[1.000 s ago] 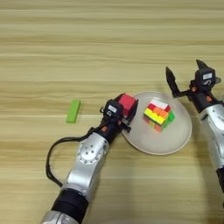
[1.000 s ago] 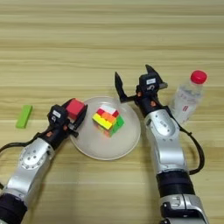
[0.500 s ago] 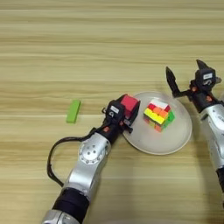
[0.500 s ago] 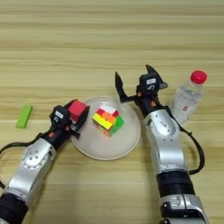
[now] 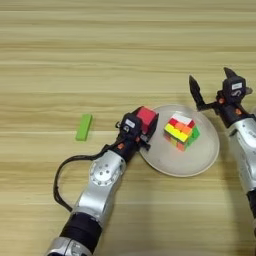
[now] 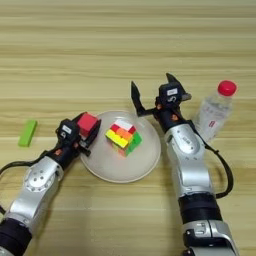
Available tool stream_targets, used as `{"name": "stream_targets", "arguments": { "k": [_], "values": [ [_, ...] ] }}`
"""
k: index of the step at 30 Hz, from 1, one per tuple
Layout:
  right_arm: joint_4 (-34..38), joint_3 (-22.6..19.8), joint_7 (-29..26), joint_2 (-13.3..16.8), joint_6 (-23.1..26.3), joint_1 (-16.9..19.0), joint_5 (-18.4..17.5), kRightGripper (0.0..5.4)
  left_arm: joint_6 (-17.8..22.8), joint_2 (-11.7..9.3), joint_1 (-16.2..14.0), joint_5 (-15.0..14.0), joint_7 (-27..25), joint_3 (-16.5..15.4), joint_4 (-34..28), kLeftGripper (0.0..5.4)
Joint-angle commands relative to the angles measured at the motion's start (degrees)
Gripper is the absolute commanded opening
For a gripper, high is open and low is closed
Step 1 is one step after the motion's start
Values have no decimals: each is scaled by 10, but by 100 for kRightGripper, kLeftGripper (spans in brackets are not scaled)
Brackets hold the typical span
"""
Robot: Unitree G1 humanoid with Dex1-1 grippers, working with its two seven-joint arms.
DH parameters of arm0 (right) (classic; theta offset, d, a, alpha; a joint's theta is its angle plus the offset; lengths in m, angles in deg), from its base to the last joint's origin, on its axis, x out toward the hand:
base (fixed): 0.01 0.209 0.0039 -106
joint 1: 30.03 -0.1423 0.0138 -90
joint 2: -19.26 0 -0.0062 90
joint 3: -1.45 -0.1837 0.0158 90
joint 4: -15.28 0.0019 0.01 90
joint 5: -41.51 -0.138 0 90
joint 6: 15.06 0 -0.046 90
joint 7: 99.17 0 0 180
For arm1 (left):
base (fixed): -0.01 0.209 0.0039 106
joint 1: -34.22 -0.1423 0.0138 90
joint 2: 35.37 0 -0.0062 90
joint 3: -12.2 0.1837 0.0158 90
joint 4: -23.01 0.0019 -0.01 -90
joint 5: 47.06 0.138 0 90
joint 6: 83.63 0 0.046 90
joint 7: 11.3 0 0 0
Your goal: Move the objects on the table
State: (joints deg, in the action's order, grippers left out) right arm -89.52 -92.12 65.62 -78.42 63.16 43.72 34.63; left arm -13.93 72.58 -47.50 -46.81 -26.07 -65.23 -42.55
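A light wood-grain table [image 5: 100, 45] with horizontal plank lines fills both views.

Left eye view: one round white plate [image 5: 202, 162] lies right of centre, carrying one multicoloured puzzle cube [image 5: 181, 131]. One flat green bar [image 5: 84, 127] lies apart at centre left. The left gripper [image 5: 142, 131], reaching up from the lower left, has its fingers closed on the one red cube [image 5: 147, 118], held at the plate's left rim. The right gripper [image 5: 216, 90] stands at the upper right, beyond the plate's far rim, its two black fingers spread wide and holding nothing.

Right eye view: the same plate [image 6: 105, 167], puzzle cube [image 6: 123, 137], red cube [image 6: 87, 122] and green bar [image 6: 27, 133] appear, with the left gripper [image 6: 82, 135] and right gripper [image 6: 152, 95] as described. One clear plastic bottle [image 6: 215, 112] with a red cap stands at the right, just beside the right forearm; its label bears writing too small to read. A small white tag on each gripper is likewise unreadable.

Compared with half a second ago, the red cube is still at the plate's left rim; the right gripper, bottle, bar and puzzle cube are unchanged.
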Motion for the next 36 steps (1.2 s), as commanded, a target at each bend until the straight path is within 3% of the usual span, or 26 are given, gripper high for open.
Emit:
{"name": "stream_targets", "arguments": {
  "k": [1,28,36],
  "values": [
    [-4,-1,5,-2,1,-9,1,540,16,-5,10,19,9,-1,16,285],
    [-6,-1,7,-4,-1,-6,3,540,11,-8,12,23,15,-14,10,536],
    [-7,0,6,-5,-2,-6,3,540,-1,-7,5,13,15,-21,-27,538]
  ]
}}
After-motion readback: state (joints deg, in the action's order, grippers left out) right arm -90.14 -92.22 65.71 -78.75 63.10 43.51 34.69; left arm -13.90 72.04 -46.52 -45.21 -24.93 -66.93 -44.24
